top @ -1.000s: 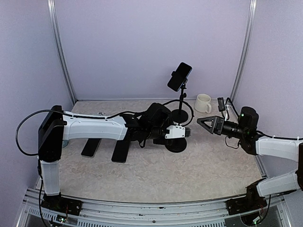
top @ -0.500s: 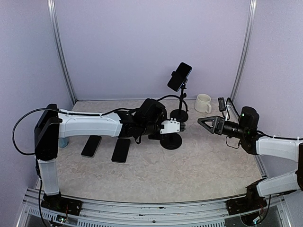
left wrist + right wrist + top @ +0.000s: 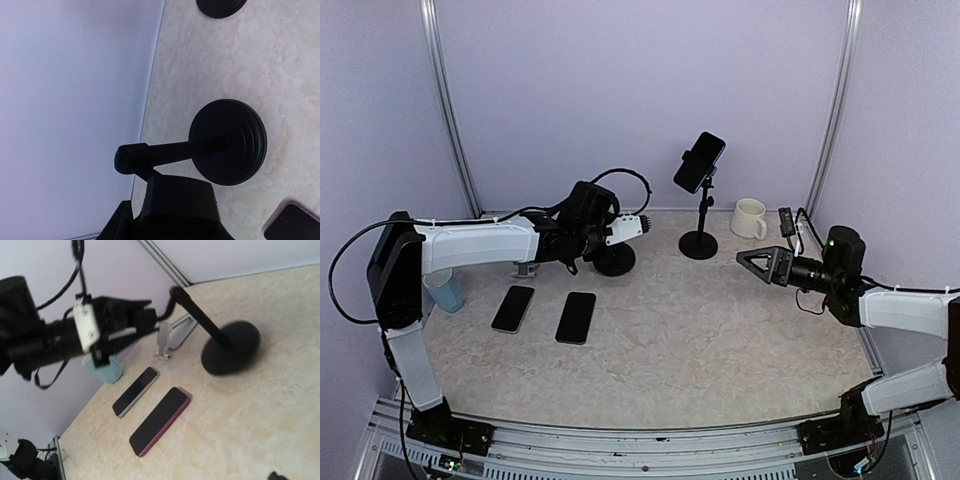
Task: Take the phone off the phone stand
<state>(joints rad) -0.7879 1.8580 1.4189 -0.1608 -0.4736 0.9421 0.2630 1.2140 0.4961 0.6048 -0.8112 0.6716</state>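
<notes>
Left hand (image 3: 638, 222) pinches the empty stand (image 3: 615, 261) by its top, well left of the phone (image 3: 700, 162) clamped in the phone stand (image 3: 699, 243); right hand (image 3: 745, 260), open and empty.

Your marbled table (image 3: 720, 340) carries the phone stand (image 3: 698, 244) on its round base, ahead of the right gripper's (image 3: 748, 258) spread jaws. A mug (image 3: 750, 218) sits off to their far side. Nearer you than the left gripper's (image 3: 638, 226) jaws, a black phone (image 3: 513, 308) and a pink-edged phone (image 3: 576, 317) lie flat, with a blue cup (image 3: 445, 290) to their left. Those jaws clamp an empty stand (image 3: 614, 260), tilted, its base directly below them.
</notes>
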